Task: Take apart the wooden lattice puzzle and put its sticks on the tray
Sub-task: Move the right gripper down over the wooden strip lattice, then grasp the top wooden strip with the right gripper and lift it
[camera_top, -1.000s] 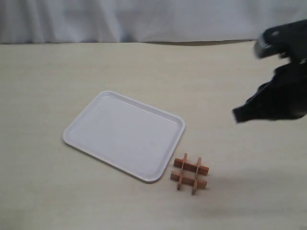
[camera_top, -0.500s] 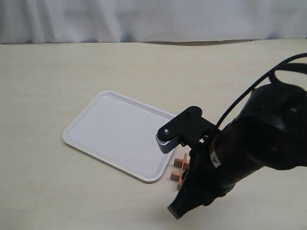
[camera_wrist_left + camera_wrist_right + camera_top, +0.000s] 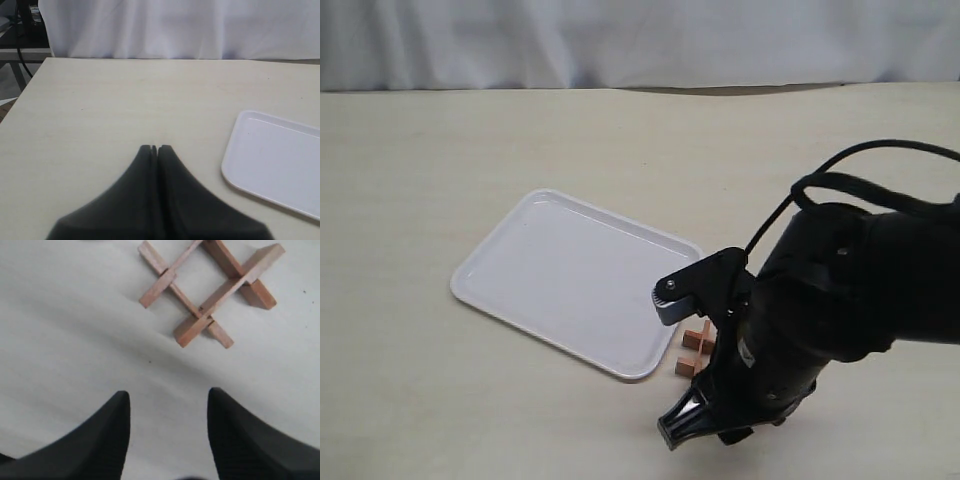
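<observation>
My left claw [image 3: 154,148] idles pressed together, apart from the tray [image 3: 570,280]. Just beside the tray's near right corner sits the wooden lattice puzzle [image 3: 210,295], not yet taken apart. My right claw [image 3: 169,400], spread wide, has swung in and dropped over it, so the first grasp looks close.

Bg is basically just a pale beige table [image 3: 470,130] w/ faint wood grain, matte, fills most of the exterior view. White cloth backdrop [image 3: 620,40] hangs along the far edge, soft folds. Right wrist cam shows a tiny dark speck [image 3: 149,360] on the tabletop. Left wrist cam catches some dark metal frame [image 3: 25,42] past the table corner, next to the cloth
</observation>
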`<act>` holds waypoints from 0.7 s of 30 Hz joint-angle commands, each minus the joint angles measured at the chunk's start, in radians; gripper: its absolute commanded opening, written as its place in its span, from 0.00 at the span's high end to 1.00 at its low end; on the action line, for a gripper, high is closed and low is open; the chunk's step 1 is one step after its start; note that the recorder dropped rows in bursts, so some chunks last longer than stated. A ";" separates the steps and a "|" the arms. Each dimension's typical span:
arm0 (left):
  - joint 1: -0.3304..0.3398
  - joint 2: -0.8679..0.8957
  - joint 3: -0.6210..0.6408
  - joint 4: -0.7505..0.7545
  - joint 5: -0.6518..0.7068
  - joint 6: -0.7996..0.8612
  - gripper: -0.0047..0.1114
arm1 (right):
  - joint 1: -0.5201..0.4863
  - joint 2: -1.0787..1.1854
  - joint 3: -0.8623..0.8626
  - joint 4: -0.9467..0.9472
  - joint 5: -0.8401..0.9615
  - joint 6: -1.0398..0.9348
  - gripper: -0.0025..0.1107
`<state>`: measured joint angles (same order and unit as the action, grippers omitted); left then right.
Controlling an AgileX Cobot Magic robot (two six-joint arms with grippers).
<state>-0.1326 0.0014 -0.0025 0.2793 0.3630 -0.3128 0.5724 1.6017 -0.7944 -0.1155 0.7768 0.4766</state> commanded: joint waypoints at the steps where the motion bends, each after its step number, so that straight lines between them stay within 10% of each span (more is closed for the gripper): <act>1: -0.008 -0.001 0.002 -0.001 -0.005 -0.003 0.96 | 0.001 0.031 -0.001 0.014 -0.085 0.040 0.57; 21: -0.008 -0.001 0.002 -0.004 0.001 -0.003 0.96 | -0.001 0.152 0.021 -0.193 -0.178 0.282 0.57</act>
<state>-0.1326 0.0014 -0.0025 0.2793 0.3630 -0.3128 0.5724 1.7412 -0.7753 -0.2855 0.6277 0.7345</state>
